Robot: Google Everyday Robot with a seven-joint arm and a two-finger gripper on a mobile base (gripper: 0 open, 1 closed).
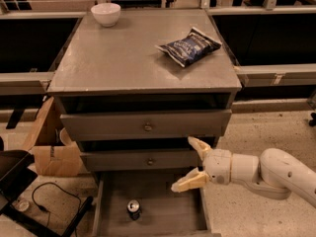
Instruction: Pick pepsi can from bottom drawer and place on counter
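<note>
The pepsi can stands upright on the grey floor of the open bottom drawer, left of its middle; I see its silver top and dark body. My gripper is at the right side of the cabinet, above the drawer's right half, open with its two cream fingers spread wide, one up and one down. It holds nothing and is apart from the can, up and to the right of it. The counter is the grey cabinet top.
A dark-blue chip bag lies on the counter's right part and a white bowl at its back left corner. Two knobbed drawers are shut. A cardboard box and cables lie left of the cabinet.
</note>
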